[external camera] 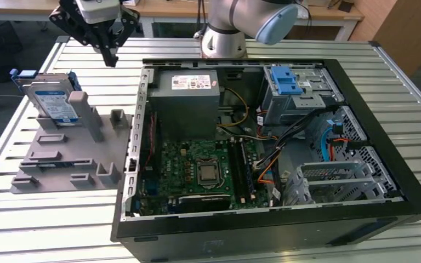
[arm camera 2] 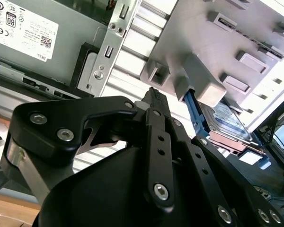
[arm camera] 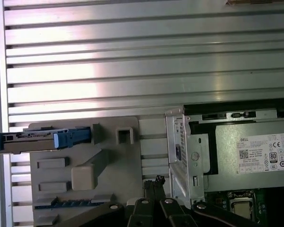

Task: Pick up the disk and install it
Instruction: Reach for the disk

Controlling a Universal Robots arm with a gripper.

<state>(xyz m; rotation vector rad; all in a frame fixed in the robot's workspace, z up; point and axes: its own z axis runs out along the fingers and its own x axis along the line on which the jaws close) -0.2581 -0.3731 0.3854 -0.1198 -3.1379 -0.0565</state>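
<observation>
closed empty claw hangs near upright disk.

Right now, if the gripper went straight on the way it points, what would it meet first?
Probably the bare table between the fixture and the case; the gripper hangs close to both, so I'm unsure.

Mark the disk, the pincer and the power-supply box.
disk (external camera: 54, 104): exterior view, on its white-and-blue label.
pincer (external camera: 110, 60): exterior view, at the fingertips.
power-supply box (external camera: 187, 112): exterior view, on the bare grey face below its white sticker.
</observation>
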